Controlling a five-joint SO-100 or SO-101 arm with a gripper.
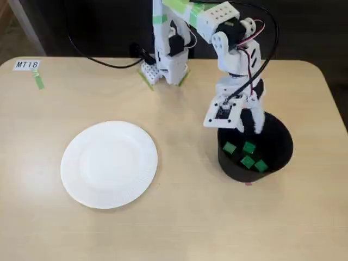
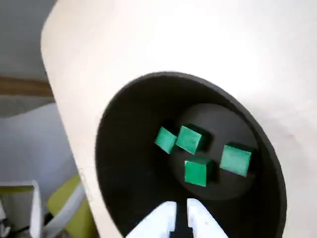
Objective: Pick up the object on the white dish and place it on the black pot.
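The plate (image 1: 109, 163) is bare; four green cubes (image 2: 197, 172) lie in the black pot (image 1: 274, 144); the claw (image 2: 181, 208), slightly open and empty, hangs above them, delivery apparently finished.

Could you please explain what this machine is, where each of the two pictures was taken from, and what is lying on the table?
This is a small white robot arm bolted at the back edge of a light wooden table. It ends in a two-finger gripper.

The fixed view looks down on the whole table from the front. The wrist view comes from a camera riding on the arm, so it looks straight down past the gripper fingertips, which are nearly together and hold nothing.

On the table lie a round white paper plate, now empty, and a black pot. The gripper hangs over the pot. Inside it lie four small green cubes, seen in both views. A paper label sits in the far left corner of the fixed view.
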